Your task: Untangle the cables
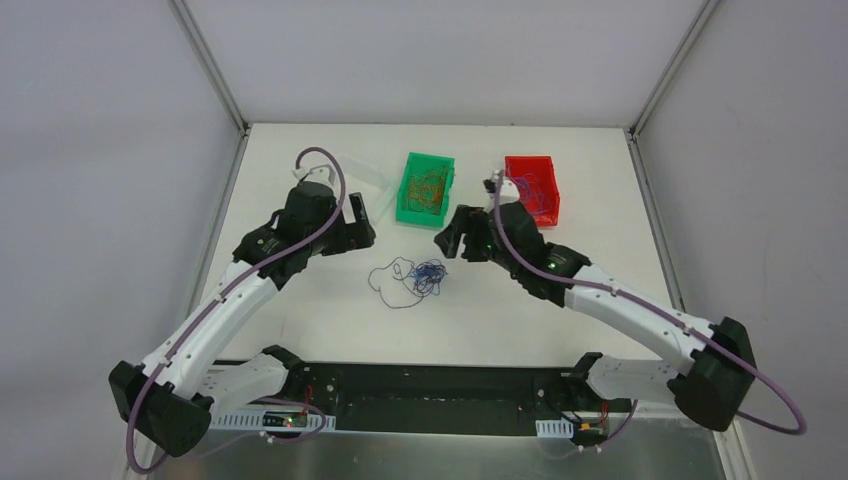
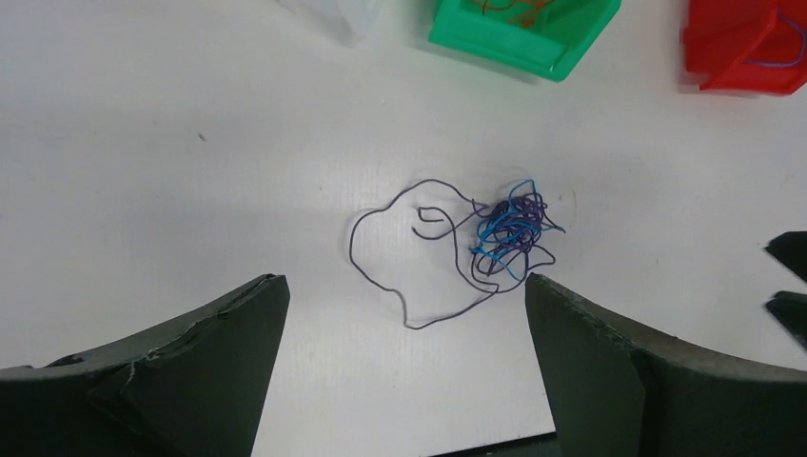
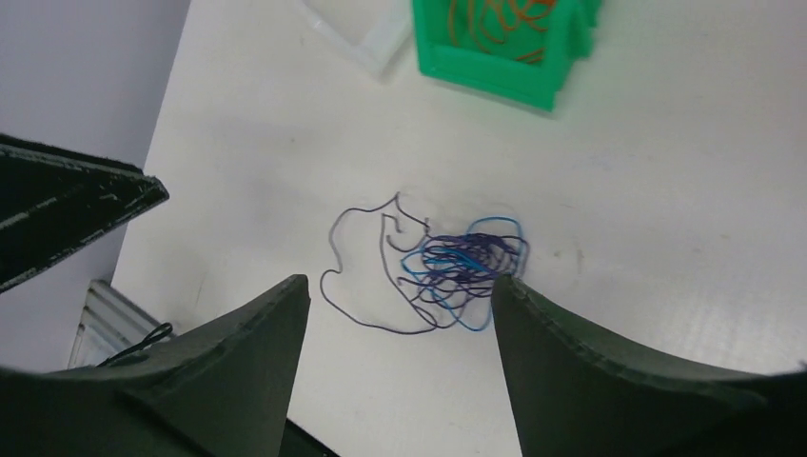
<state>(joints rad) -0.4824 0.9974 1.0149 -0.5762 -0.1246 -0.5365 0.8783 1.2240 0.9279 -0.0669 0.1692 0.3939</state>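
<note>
- The cables (image 1: 415,277): we see a dense knot of blue and dark purple strands, with one long dark loop trailing out toward the left arm's side. It lies flat on the white table (image 1: 480,320), nearer the arm bases than the green bin (image 1: 432,158) and well apart from it.
- Left gripper (image 2: 404,286): fingers spread wide and gripping nothing, positioned near-left of the green bin.
- Right gripper (image 3: 400,281): fingers likewise wide and empty, near-right of the green bin. In its wrist view the knot meets the edge of one finger; we cannot tell whether they touch.
- Green bin: we see curly orange wires inside.
- Red bin (image 1: 531,162): right of the green bin, with a blue strand inside.
</note>
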